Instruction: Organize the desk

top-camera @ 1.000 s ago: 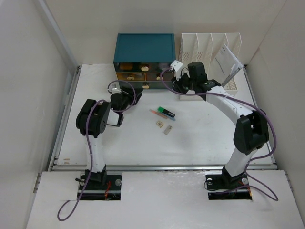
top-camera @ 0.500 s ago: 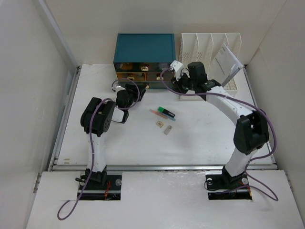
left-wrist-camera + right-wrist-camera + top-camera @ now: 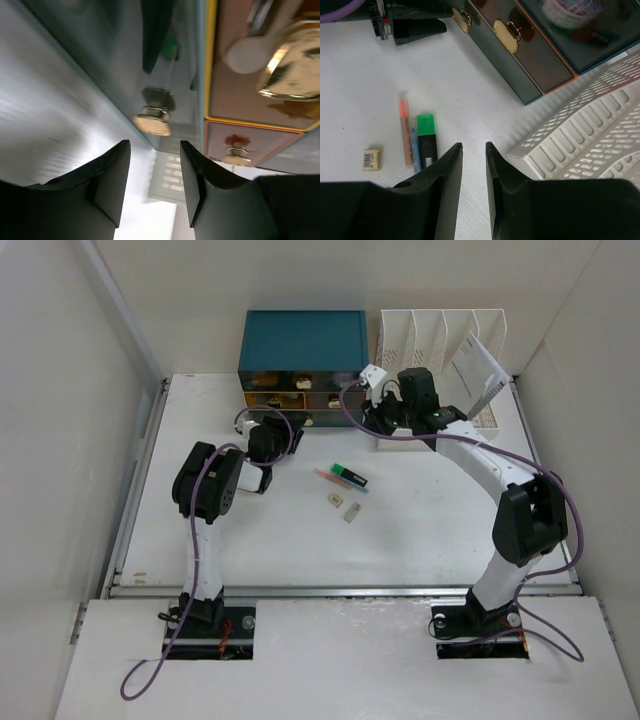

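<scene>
The white desk (image 3: 440, 530) holds a green-and-black highlighter (image 3: 350, 477), an orange pen (image 3: 328, 477) and a small eraser (image 3: 334, 500) near its middle. The teal drawer box (image 3: 303, 340) stands at the back. My left gripper (image 3: 272, 432) is open and empty at the box's lowest drawer; in the left wrist view (image 3: 154, 150) a gold knob (image 3: 152, 124) sits just ahead of the gap between the fingers. My right gripper (image 3: 378, 418) hovers by the box's right corner; its wrist view (image 3: 473, 146) shows the jaws narrowly apart with nothing between them.
A white slotted file rack (image 3: 440, 335) with a paper (image 3: 478, 365) stands right of the box; its base (image 3: 585, 140) lies close to my right fingers. Closed drawers with gold handles (image 3: 507, 36) show in the right wrist view. A second small block (image 3: 351, 511) lies by the eraser.
My left gripper has moved right and toward the drawer box. The right gripper has hardly moved.
</scene>
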Robot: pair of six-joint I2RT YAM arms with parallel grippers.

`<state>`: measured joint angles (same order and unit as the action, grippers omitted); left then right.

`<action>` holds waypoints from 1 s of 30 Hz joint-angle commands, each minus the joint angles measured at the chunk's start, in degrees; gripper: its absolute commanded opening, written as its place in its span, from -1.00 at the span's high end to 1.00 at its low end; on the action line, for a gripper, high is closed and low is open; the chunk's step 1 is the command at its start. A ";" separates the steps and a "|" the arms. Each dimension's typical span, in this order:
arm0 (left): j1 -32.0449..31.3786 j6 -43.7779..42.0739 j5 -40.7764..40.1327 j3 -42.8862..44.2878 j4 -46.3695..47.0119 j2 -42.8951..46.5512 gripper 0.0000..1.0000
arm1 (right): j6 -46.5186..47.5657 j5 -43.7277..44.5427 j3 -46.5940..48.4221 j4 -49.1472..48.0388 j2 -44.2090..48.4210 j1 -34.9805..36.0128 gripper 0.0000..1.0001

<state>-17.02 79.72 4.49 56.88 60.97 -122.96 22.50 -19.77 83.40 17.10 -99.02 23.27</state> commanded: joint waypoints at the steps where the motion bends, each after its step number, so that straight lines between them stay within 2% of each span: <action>1: -0.04 -0.89 -1.42 1.92 0.11 -0.88 0.17 | -0.53 -1.68 -0.34 -2.43 3.22 -0.33 0.38; 10: -0.04 -1.50 -2.47 2.97 0.73 -3.17 0.17 | -0.53 -2.20 -0.34 -1.90 3.22 -0.33 0.38; 19: -0.56 -0.36 -2.65 0.43 8.02 -3.69 0.14 | -0.53 -2.73 -0.34 -1.90 3.22 -0.85 0.38; 30: -0.56 0.26 -2.65 2.79 6.44 -6.06 0.09 | -0.53 -2.73 -0.34 -1.37 2.69 -0.85 0.38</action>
<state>-17.28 80.18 2.31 57.95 65.52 -128.46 22.50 -21.08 83.40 17.19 -98.91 22.81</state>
